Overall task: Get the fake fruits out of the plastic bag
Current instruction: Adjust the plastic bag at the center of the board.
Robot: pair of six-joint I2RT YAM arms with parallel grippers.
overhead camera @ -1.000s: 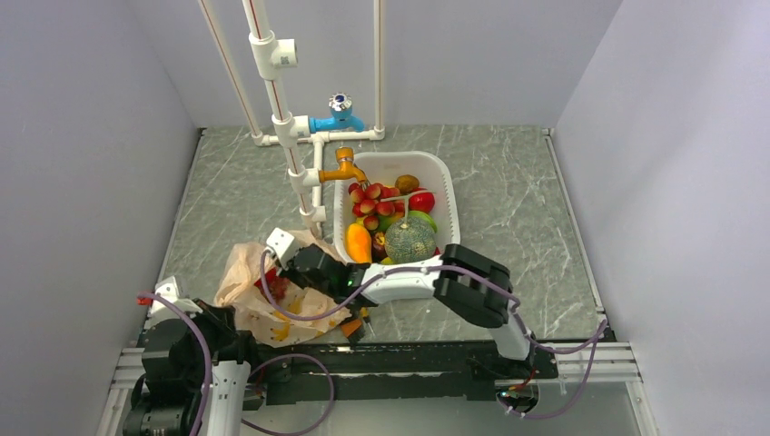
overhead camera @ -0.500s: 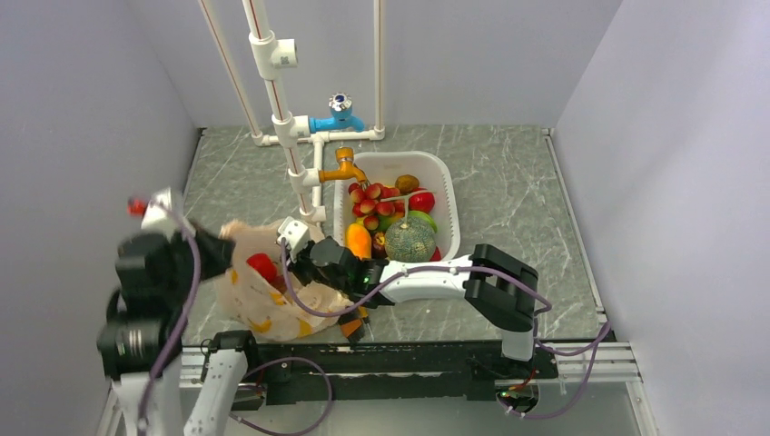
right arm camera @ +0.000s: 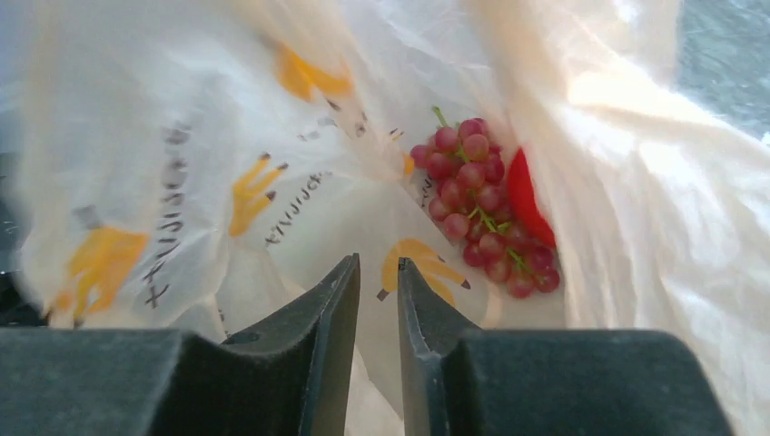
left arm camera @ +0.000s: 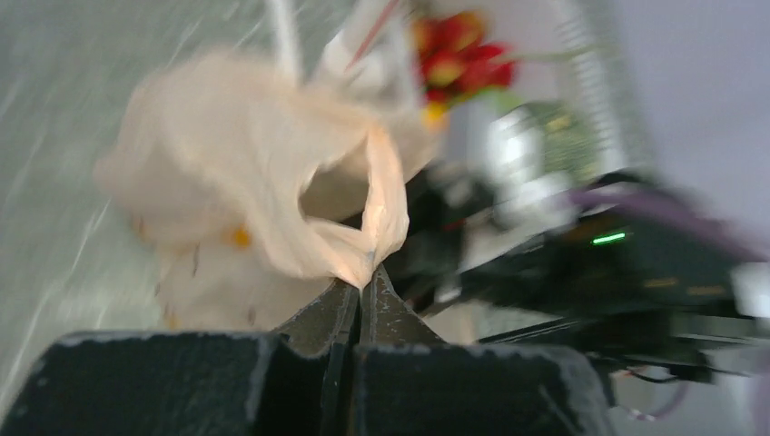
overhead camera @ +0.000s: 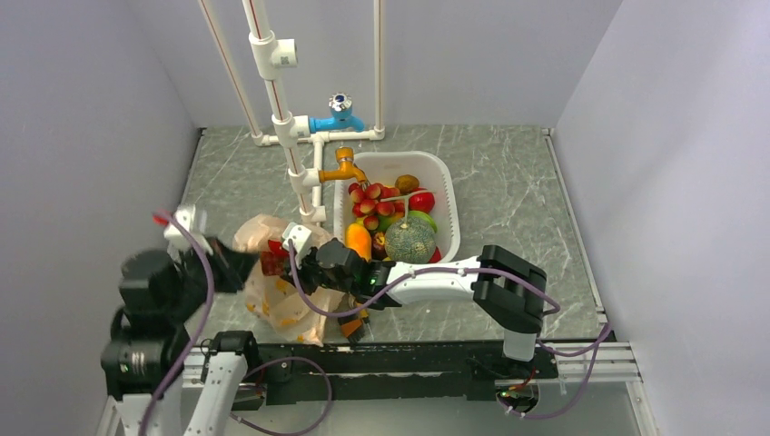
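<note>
Since a second ago the left gripper point(left arm camera: 361, 289) has hauled its edge of the plastic bag point(overhead camera: 280, 304) up off the counter point(overhead camera: 518, 209). The right gripper point(right arm camera: 376, 272) has drawn up and back a little to the right and cracked its jaws slightly apart. The left fingers are pinched tight on a fold of film; the right holds nothing. The bag hangs near the counter's near-left corner, just left of the white basin point(overhead camera: 409, 155), where the netted melon point(overhead camera: 410, 240) already lies. Inside the bag I see 2 fruits: the bunch of red grapes point(right arm camera: 481, 213), and a smooth red fruit point(right arm camera: 524, 195) touching it, mostly hidden. I judge the grapes light, knobbly and a bit floppy, so I'd close across the cluster's middle or on its green stem. The film looks thin, slippery and easy to pinch by mistake.
</note>
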